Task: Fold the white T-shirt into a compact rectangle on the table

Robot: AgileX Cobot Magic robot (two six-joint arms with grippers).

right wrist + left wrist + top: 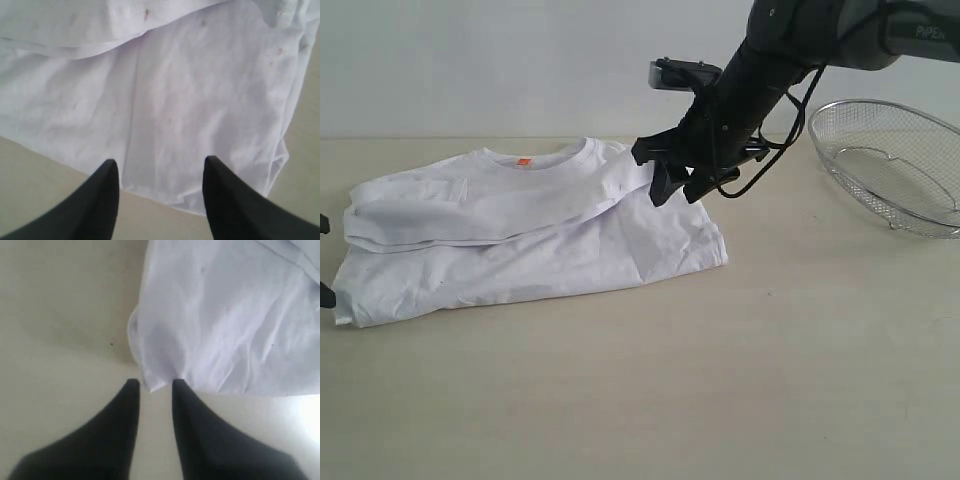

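T-shirt (540, 250) being shown partly folded, both grippers being held parted

The T-shirt is being shown lying flat on the table (740, 380). Its collar is being turned toward the far edge, and its body is being spread toward the left side, well away from the near edge. A long band of cloth is being seen doubled over the chest, running from the left side up toward the collar. A small orange neck tag (523, 160) is being shown inside the collar.

The right gripper (675, 195) is being held over the right-hand part of the T-shirt, just beside the collar's right shoulder. Its fingers are being held widely spread, with nothing between them. In the right wrist view, wrinkled white cloth is being seen beneath and between both fingers. Whether the tips are touching the cloth cannot be told.

The left gripper (154, 385) is being caught only as dark slivers at the left border of the exterior view. In the left wrist view its fingers are being held narrowly parted, with bare table being seen through the gap. A corner of the T-shirt is being shown right at the tips, and it is not being clamped.

A wire-mesh basket (895, 165) is being shown by the far edge, toward the far-right corner, well apart from the T-shirt.
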